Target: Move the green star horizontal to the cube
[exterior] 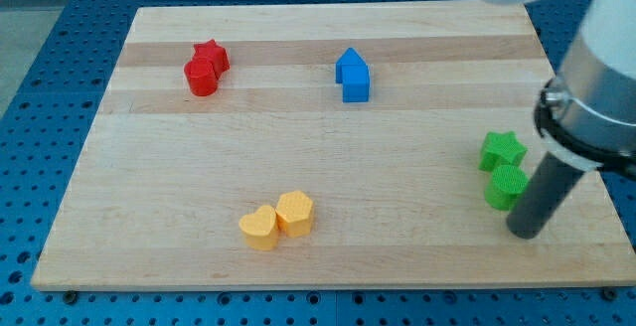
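The green star point(502, 150) lies near the board's right edge, touching a second green block point(507, 186) of rounded shape just below it. The blue cube point(355, 84) sits in the upper middle, with a blue pointed block point(350, 64) against its top side. My tip point(525, 233) rests on the board just below and to the right of the lower green block, close to it. The rod rises from there towards the upper right.
A red star point(212, 56) and a red cylinder point(201, 76) touch at the upper left. A yellow heart point(259, 228) and a yellow hexagon-like block point(295, 212) touch at the bottom middle. The wooden board point(149, 207) lies on a blue perforated table.
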